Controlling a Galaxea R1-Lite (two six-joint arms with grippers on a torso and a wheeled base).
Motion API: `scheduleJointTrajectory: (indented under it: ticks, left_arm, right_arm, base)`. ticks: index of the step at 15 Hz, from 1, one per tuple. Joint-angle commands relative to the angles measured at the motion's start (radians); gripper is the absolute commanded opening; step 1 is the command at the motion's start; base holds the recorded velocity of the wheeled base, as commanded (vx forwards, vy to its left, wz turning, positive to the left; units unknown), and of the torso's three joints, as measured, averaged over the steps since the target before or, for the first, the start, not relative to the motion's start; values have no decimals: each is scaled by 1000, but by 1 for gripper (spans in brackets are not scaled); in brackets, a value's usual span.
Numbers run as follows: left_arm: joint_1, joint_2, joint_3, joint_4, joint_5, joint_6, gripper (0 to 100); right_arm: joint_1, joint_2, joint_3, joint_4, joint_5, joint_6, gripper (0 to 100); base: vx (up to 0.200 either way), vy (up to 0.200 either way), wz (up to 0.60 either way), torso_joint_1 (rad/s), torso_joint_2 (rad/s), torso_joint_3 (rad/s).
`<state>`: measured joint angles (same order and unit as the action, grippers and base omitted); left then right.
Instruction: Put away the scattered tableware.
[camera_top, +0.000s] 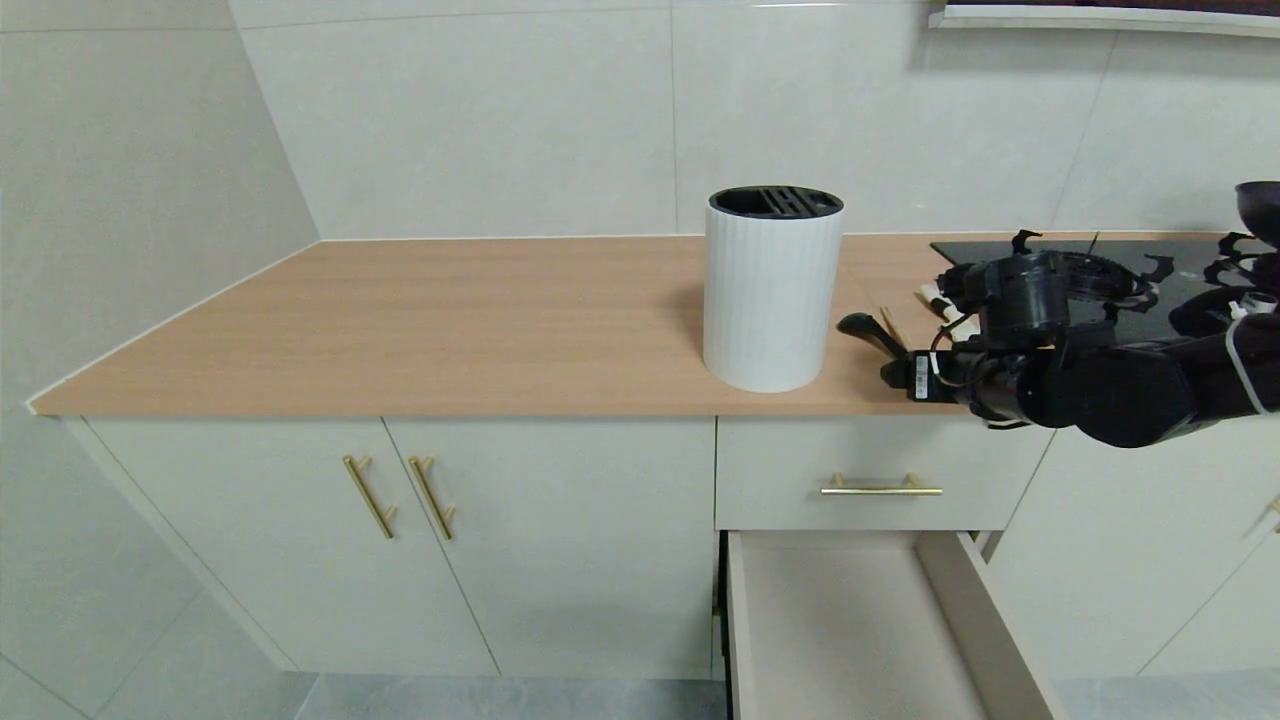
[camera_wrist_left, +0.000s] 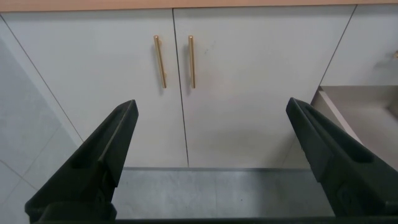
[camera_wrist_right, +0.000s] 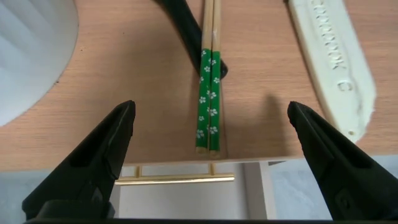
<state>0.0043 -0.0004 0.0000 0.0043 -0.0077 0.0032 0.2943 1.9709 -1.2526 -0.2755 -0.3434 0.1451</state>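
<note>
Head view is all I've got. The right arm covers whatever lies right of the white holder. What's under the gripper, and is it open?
Observer: It's open. In the right wrist view the right gripper hovers astride a pair of chopsticks with green flowered ends.
Operator: Lying free?
Observer: No. They lie across a black utensil handle, touching it. Their green ends stop just short of the front edge of the counter.
Operator: Left arm?
Observer: The left gripper is open and empty, low down, facing the double cabinet doors.
</note>
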Motion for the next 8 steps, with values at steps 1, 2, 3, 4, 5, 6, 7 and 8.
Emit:
scheduleJointTrajectory:
  ticks: [1,2,3,4,5,6,7,8]
  left_arm:
    - [0,0,0,0,0,0,100]
    - [0,0,0,0,0,0,100]
    - [0,0,0,0,0,0,100]
    - [0,0,0,0,0,0,100]
    - [0,0,0,0,0,0,100]
    - [0,0,0,0,0,0,100]
    - [0,0,0,0,0,0,100]
    - [0,0,0,0,0,0,100]
  right_arm:
    - [0,10,-2,-1,0,1,100]
    - [0,16,-7,-7,0,2,100]
    - [0,17,-8,-7,0,2,100]
    - [2,19,-8,-8,0,2,100]
    - [0,19,-8,-8,0,2,0]
    - [0,17,-7,-8,0,2,0]
    - [0,17,-7,-8,0,2,0]
    - [0,17,-7,-8,0,2,0]
  base:
    - [0,0,0,0,0,0]
    - [0,0,0,0,0,0]
    - [0,0,0,0,0,0]
    - [0,0,0,0,0,0]
    - [0,0,0,0,0,0]
    - [0,0,0,0,0,0]
    - [0,0,0,0,0,0]
    - [0,0,0,0,0,0]
